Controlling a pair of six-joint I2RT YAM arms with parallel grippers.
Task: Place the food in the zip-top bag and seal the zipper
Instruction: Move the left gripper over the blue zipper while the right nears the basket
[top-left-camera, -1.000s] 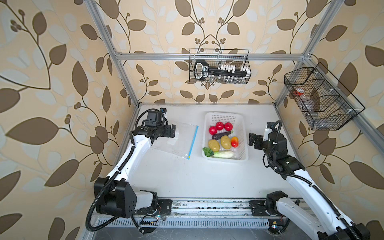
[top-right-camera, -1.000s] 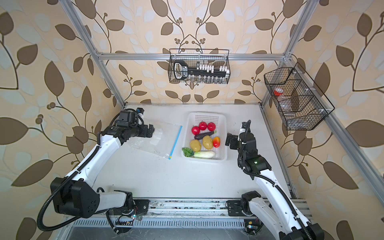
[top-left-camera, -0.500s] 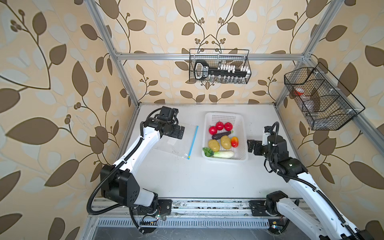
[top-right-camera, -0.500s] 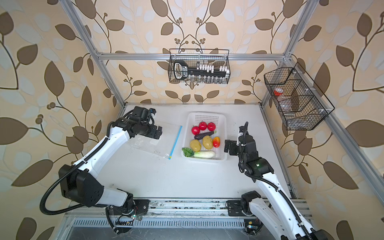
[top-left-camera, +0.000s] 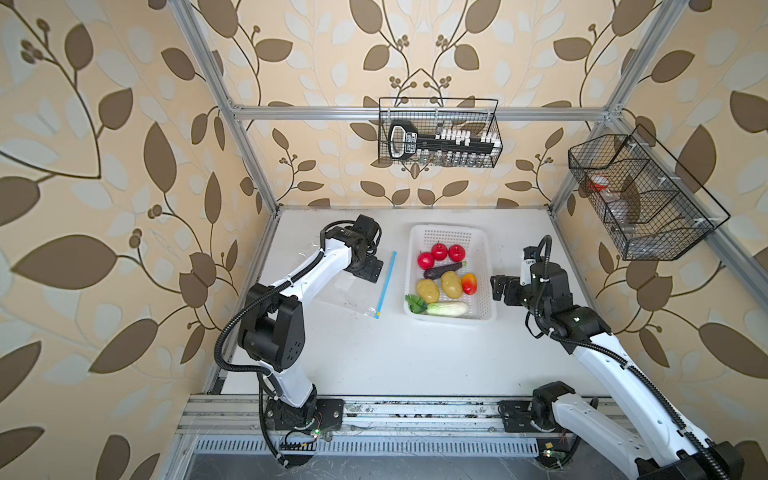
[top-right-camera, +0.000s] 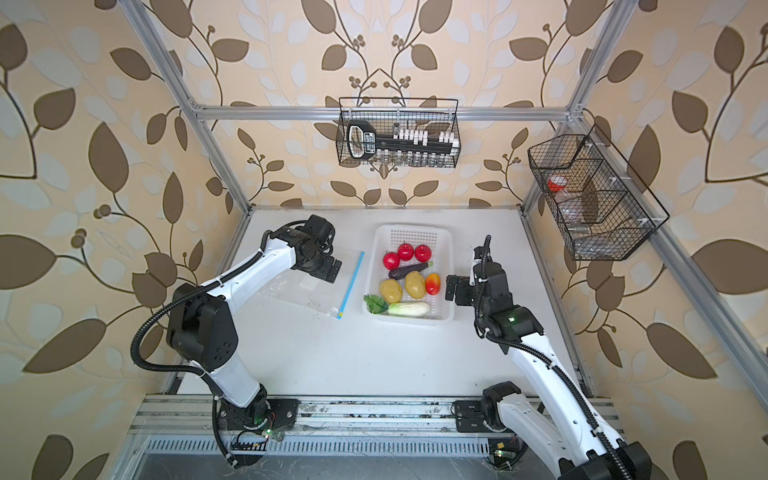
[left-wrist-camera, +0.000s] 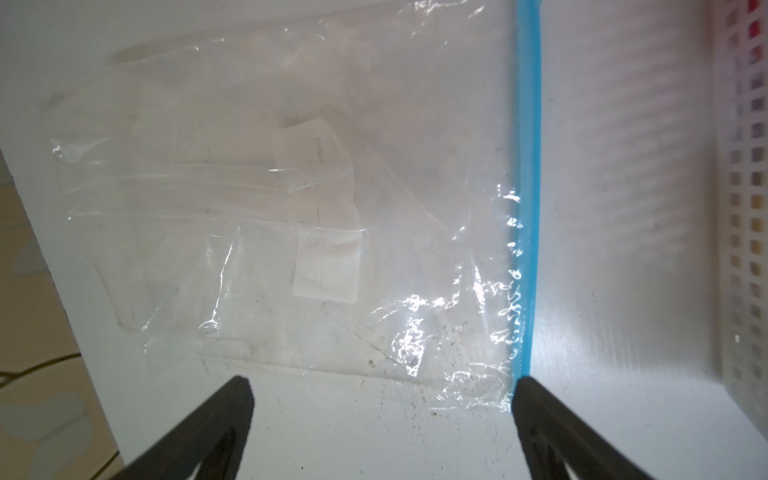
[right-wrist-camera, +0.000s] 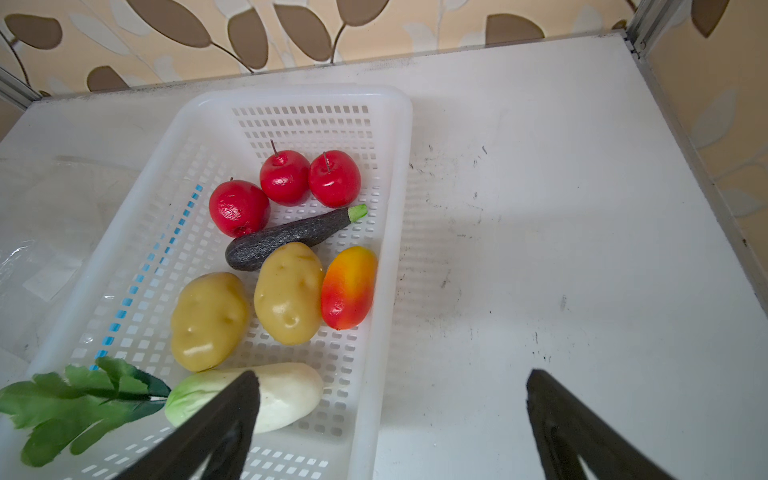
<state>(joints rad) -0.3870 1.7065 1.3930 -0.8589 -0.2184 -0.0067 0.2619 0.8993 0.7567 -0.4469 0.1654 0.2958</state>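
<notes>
The clear zip-top bag (top-left-camera: 349, 291) (left-wrist-camera: 291, 208) lies flat on the white table, left of the basket. Its light-blue zipper (top-left-camera: 387, 280) (top-right-camera: 352, 282) (left-wrist-camera: 528, 187) runs along the edge facing the basket. My left gripper (top-left-camera: 368, 270) (top-right-camera: 326, 270) (left-wrist-camera: 380, 382) hovers open over the bag's near part, one fingertip (left-wrist-camera: 536, 399) at the zipper's end. The food lies in the basket: three red apples (top-left-camera: 439, 251) (right-wrist-camera: 284, 178), an eggplant (right-wrist-camera: 291, 237), two potatoes (right-wrist-camera: 289, 293), a red-yellow fruit (right-wrist-camera: 348, 286) and a cabbage (top-left-camera: 446, 308) (right-wrist-camera: 286, 390). My right gripper (top-left-camera: 496, 286) (top-right-camera: 451, 286) (right-wrist-camera: 390, 382) stands open over the basket's right rim, holding nothing.
The white perforated basket (top-left-camera: 449, 227) (right-wrist-camera: 395, 249) stands mid-table. Two black wire baskets hang on the frame, one at the back (top-left-camera: 438, 133) and one at the right (top-left-camera: 640, 199). The table's left edge (left-wrist-camera: 54, 257) runs just beyond the bag.
My left arm has swung its gripper rightward over the bag to the zipper edge. The right gripper has dropped slightly and edged toward the basket. Both stay open.
</notes>
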